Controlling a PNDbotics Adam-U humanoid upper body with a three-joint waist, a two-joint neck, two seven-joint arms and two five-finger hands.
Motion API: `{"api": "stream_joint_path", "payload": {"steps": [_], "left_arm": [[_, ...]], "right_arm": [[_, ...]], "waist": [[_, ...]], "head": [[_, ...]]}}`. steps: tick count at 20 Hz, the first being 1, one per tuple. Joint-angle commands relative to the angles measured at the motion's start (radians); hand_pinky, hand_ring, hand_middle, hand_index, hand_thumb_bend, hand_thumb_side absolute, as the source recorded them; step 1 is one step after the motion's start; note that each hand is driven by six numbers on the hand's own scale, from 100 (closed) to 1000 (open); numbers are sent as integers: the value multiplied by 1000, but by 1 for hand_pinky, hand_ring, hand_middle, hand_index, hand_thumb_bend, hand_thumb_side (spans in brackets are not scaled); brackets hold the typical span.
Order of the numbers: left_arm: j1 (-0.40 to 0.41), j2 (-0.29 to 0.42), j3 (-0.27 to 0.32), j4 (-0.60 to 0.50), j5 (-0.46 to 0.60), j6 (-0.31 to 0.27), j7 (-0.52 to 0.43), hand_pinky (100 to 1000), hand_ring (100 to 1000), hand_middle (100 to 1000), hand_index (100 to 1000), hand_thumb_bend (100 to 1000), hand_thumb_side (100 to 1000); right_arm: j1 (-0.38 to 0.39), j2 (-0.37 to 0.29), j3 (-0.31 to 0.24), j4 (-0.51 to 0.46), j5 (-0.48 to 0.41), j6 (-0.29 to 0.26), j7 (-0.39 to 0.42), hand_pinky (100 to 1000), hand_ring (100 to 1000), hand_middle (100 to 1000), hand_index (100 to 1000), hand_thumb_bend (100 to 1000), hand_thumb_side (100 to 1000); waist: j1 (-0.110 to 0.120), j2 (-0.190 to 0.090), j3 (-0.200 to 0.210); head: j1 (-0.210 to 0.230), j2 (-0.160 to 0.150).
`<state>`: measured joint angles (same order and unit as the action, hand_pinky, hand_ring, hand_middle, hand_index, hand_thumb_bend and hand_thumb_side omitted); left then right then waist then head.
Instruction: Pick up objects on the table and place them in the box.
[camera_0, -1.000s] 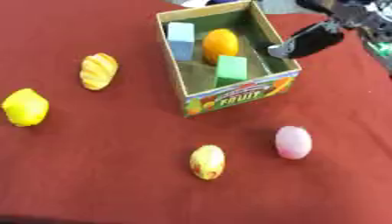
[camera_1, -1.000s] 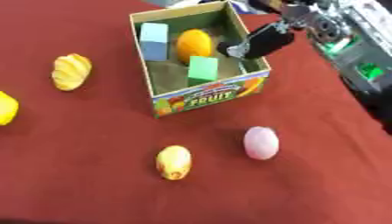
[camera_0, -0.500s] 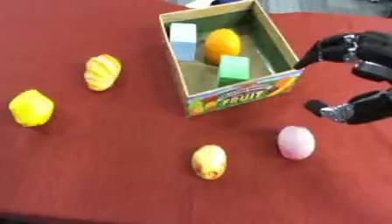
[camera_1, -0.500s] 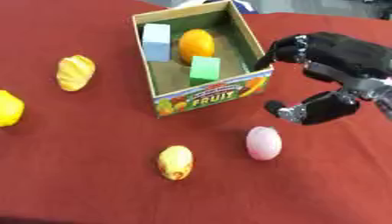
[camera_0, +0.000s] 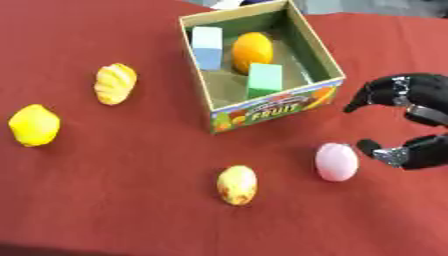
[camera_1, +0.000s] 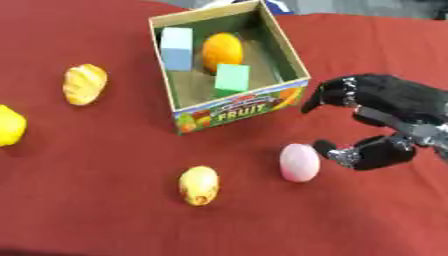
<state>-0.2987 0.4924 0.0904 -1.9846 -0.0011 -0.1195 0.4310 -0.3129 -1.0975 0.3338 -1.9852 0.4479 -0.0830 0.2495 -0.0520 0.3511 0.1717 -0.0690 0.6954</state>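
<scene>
1. Left eye view: the box (camera_0: 262, 107) already holds a blue block (camera_0: 207, 46), an orange (camera_0: 252, 49) and a green block (camera_0: 264, 80). Left of the box lie a lemon (camera_0: 33, 125) and a ridged yellow piece (camera_0: 115, 83).
2. Right eye view: in front of the box, a pink egg (camera_1: 298, 162) and a yellow fruit (camera_1: 199, 185) wait. The right hand (camera_1: 385, 120) hangs spread, empty, just beside the egg; I'd guess that goes next.

This looks like a staged test setup in a lab or demo room, not a home: the surface (camera_0: 105, 200) is covered edge to edge in plain dark red cloth, and on it lie toy-like fruit shapes and coloured blocks around a small printed cardboard box (camera_0: 271, 107) marked FRUIT; little of the room beyond shows
</scene>
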Motion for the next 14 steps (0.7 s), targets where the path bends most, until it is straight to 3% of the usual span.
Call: {"api": "stream_joint_path", "payload": {"steps": [1,9,14], "left_arm": [[-9,15,9,-15,-2,0,3,725,595,555,819,100,516],[-16,12,7,-15,1,-3,1,725,595,557,819,100,521],[-17,10,4,-15,5,-3,-1,725,595,557,820,100,521]], "right_arm": [[3,-12,5,-15,9,17,19,804,787,710,798,234,240],[31,-7,41,-15,31,46,96,809,798,735,817,241,244],[13,6,65,-15,57,93,149,810,804,742,822,282,270]], "waist": [[2,-14,1],[-2,-7,-1],[-2,-4,2]], "head": [[-1,6],[-4,3],[-10,-2]]}}
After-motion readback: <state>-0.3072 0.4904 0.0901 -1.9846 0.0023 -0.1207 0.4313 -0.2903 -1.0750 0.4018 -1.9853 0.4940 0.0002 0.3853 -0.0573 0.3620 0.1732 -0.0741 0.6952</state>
